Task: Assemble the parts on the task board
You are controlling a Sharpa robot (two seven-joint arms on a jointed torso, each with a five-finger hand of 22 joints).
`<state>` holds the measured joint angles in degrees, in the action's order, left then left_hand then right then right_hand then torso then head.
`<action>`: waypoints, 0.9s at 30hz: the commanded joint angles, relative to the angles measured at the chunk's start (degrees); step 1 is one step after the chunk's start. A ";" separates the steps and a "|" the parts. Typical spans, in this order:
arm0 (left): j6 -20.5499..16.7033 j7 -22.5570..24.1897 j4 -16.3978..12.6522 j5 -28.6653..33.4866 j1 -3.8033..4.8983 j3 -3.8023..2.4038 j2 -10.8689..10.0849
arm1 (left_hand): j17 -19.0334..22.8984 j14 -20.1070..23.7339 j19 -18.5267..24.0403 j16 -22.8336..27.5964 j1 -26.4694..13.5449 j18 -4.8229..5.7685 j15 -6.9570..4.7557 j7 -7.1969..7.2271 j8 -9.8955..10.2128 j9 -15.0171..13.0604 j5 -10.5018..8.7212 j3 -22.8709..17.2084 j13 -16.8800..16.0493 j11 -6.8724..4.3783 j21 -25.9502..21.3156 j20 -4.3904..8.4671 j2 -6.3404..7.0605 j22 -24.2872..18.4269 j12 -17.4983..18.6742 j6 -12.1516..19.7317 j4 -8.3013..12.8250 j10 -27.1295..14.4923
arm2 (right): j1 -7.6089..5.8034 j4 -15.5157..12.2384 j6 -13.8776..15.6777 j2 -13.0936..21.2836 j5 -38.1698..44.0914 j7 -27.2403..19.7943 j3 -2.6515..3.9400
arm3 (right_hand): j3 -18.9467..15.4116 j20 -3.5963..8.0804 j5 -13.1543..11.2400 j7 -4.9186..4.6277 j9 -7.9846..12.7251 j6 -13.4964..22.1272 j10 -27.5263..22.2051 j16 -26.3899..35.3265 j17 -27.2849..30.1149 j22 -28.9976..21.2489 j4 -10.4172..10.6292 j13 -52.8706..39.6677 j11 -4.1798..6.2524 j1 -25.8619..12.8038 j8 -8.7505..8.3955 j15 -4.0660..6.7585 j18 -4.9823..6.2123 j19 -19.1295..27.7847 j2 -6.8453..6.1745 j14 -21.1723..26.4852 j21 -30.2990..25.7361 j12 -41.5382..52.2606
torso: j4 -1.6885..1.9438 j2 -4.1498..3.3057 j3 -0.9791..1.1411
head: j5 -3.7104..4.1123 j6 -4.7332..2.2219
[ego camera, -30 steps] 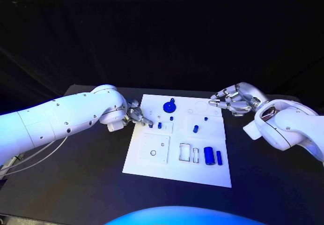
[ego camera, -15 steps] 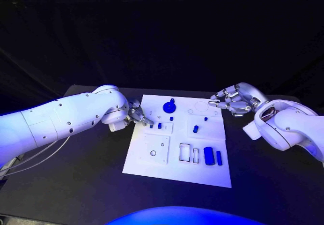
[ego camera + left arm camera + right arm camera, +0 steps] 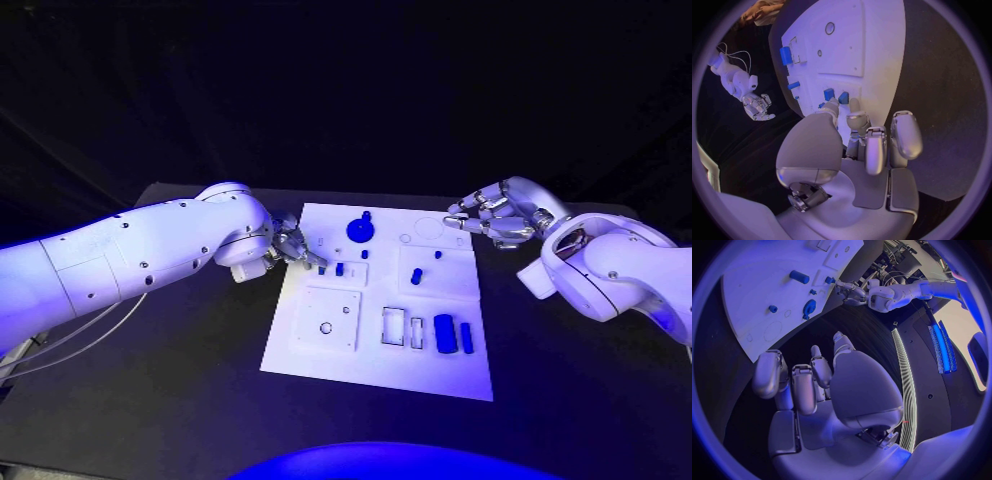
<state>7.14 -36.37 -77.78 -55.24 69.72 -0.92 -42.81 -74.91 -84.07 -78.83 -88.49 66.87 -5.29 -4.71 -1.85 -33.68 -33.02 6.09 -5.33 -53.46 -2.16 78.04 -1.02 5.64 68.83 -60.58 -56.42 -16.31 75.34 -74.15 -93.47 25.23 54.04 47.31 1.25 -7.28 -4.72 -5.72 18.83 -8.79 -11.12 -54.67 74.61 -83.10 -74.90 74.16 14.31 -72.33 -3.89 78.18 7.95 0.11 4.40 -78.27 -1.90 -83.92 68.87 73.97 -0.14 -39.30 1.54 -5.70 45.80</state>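
Right now the task board [image 3: 378, 345] is lying flat in the middle of the black desk [image 3: 173, 390], a white plate with shallow cut-out recesses and several small blue parts on it. A round blue part with a knob [image 3: 359, 231] is sitting near the far edge, two small blue pegs [image 3: 330, 268] are standing at the left side, another small peg [image 3: 415, 276] is standing near the middle, and a blue cylinder [image 3: 444, 333] with a thinner blue bar [image 3: 466, 337] just beside it is lying toward the near right.

My left hand [image 3: 293, 250] is hovering at the board's left edge, fingertips [image 3: 852, 106] reaching over the white plate just beside the two small pegs; in the left wrist view the fingers are lying apart, though I cannot tell whether a tip is touching a peg.

My right hand [image 3: 492, 219] is hanging off the board's far right corner, over the dark desk, fingers curled loosely inward with nothing in them, well apart from the blue parts.
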 commanded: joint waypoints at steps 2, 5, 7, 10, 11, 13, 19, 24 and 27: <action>-0.96 2.25 -1.21 1.93 0.06 -0.59 -0.26 | -13.76 -5.48 -0.12 -0.19 0.18 0.61 -0.49 0.02 -0.16 0.13 -0.27 0.85 0.49 0.09 0.02 -0.11 0.21 -0.35 0.24 -0.20 0.05 0.20 | 0.05 0.04 -0.48 -0.02 0.25 -0.36 0.00 | -0.30 0.14 0.37 0.34 -0.07 0.08 0.08 0.35 -3.74 0.01 -0.04 -0.08 0.19 -0.50 0.24 0.46 0.63 0.09 -0.08 -3.37 -0.34 -0.17 | -0.01 -0.02 -0.05 | 0.25 -0.24; -3.19 4.15 -2.12 2.83 0.29 -1.11 -0.64 | -13.70 -5.46 1.07 -0.14 0.23 0.17 -0.33 -0.24 0.13 0.27 -0.21 1.89 2.83 0.31 -1.28 -0.19 0.33 -2.50 2.27 0.44 -0.05 -1.15 | 0.06 0.16 -0.42 -0.04 0.23 -0.41 0.00 | -0.30 0.14 0.37 0.34 -0.07 0.08 0.08 0.35 -3.74 0.01 -0.04 -0.08 0.19 -0.50 0.24 0.46 0.63 0.09 -0.08 -3.37 -0.34 -0.17 | -0.03 0.00 -0.02 | 0.32 -0.35; -6.39 6.14 -2.71 3.32 0.60 -1.43 -0.94 | -13.41 -5.35 3.06 0.16 0.69 -0.53 0.11 -0.81 0.59 0.50 -0.15 3.01 7.05 0.82 -3.58 -0.35 -0.04 -5.96 6.03 1.64 -0.07 -3.83 | 0.06 0.30 -0.37 -0.05 0.21 -0.43 0.00 | -0.30 0.14 0.37 0.34 -0.07 0.08 0.08 0.35 -3.74 0.01 -0.04 -0.08 0.19 -0.50 0.24 0.46 0.63 0.09 -0.08 -3.37 -0.34 -0.17 | -0.03 0.03 0.01 | 0.41 -0.35; -10.81 9.03 -3.33 3.72 0.90 -1.62 -1.17 | -13.11 -5.22 5.09 0.47 2.24 -1.26 0.66 -1.63 1.27 0.83 -0.07 3.58 12.17 1.56 -6.37 -0.58 -0.79 -9.80 10.61 3.53 0.17 -7.45 | 0.06 0.41 -0.32 0.00 0.17 -0.46 0.00 | -0.30 0.14 0.37 0.34 -0.07 0.08 0.08 0.35 -3.74 0.01 -0.04 -0.08 0.19 -0.50 0.24 0.46 0.63 0.09 -0.08 -3.37 -0.34 -0.17 | -0.01 0.02 0.03 | 0.58 -0.57; -11.99 10.01 -3.52 3.64 0.95 -1.65 -1.18 | -12.81 -5.09 6.31 0.78 2.81 -1.67 0.89 -1.93 1.56 1.02 -0.06 3.61 13.55 1.83 -7.97 -0.74 -1.02 -12.07 11.93 4.18 0.24 -8.63 | 0.07 0.43 -0.30 0.02 0.17 -0.46 0.00 | -0.30 0.14 0.37 0.34 -0.07 0.08 0.08 0.35 -3.74 0.01 -0.04 -0.08 0.19 -0.50 0.24 0.46 0.63 0.09 -0.08 -3.37 -0.34 -0.17 | 0.03 0.00 0.03 | 0.68 -0.64; -14.46 13.01 -3.94 2.51 1.02 -1.69 -1.03 | -10.49 -3.96 10.77 3.23 4.70 -3.05 1.84 -3.06 2.59 1.80 -0.06 3.67 15.02 2.97 -13.85 -1.50 -1.28 -20.04 13.69 6.43 0.53 -11.34 | 0.07 0.50 -0.27 0.04 0.15 -0.51 0.00 | -0.30 0.14 0.37 0.34 -0.07 0.08 0.08 0.35 -3.74 0.01 -0.04 -0.08 0.19 -0.50 0.24 0.46 0.63 0.09 -0.08 -3.37 -0.34 -0.17 | 0.08 -0.02 0.03 | 0.93 -0.81; -19.11 23.86 -4.94 -5.52 0.86 -0.88 0.53 | 12.71 9.55 19.19 29.47 15.07 -5.20 4.39 -6.15 6.24 5.95 0.16 0.54 19.85 5.64 -27.27 -3.83 -1.14 -34.43 19.93 10.67 3.62 -20.06 | 0.11 0.72 -0.15 0.01 0.14 -0.88 0.00 | -0.36 0.15 0.41 0.35 -0.08 0.10 -0.13 0.48 -3.56 -0.14 -0.06 0.19 0.21 -0.46 0.28 0.47 0.68 0.18 0.01 -3.33 -0.59 -0.41 | 0.10 0.03 -0.03 | 1.59 -1.22; -21.28 28.61 -4.65 -13.25 0.46 0.02 2.25 | 21.17 13.10 19.27 38.24 19.28 -5.30 5.15 -6.39 9.88 10.37 0.19 -2.24 25.62 6.35 -30.99 -4.73 0.95 -36.95 25.64 10.16 4.17 -22.59 | 0.21 0.80 -0.10 -0.06 0.14 -1.11 0.00 | -0.34 0.16 0.46 0.35 -0.08 0.14 -0.29 0.54 -3.49 -0.22 -0.17 0.35 0.21 -0.29 0.28 0.48 0.70 0.23 0.05 -3.32 -0.73 -0.57 | -0.09 0.00 -0.04 | 1.60 -1.59; -21.41 29.50 -3.69 -18.60 0.23 0.52 3.60 | 23.88 13.59 18.67 40.37 20.10 -5.32 5.33 -6.36 11.82 12.62 0.18 -3.15 28.62 6.51 -32.09 -4.80 2.31 -37.81 28.11 9.89 4.14 -23.05 | 0.27 0.83 -0.06 -0.08 0.14 -1.21 0.00 | -0.33 0.16 0.49 0.35 -0.08 0.16 -0.44 0.59 -3.42 -0.27 -0.23 0.52 0.21 -0.20 0.28 0.48 0.72 0.26 0.07 -3.30 -0.81 -0.72 | -0.10 0.01 0.00 | 1.63 -1.71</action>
<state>-11.29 -12.44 -81.70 -65.18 69.97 -0.36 -39.41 -51.25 -70.69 -59.79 -48.28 86.89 -9.84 0.68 -8.31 -22.08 -20.64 6.09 -8.26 -25.16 4.39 46.06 -5.94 7.74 31.12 -32.76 -46.11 -12.19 52.57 -73.95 -92.66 25.31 54.00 47.28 0.91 -7.28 -4.88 -5.72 19.07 -8.79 -11.11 -54.67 74.50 -82.88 -74.94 73.94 14.15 -71.86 -3.78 78.18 7.95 0.11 4.40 -78.28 -1.90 -83.92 68.20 73.40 -0.18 -39.28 1.51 -4.11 44.24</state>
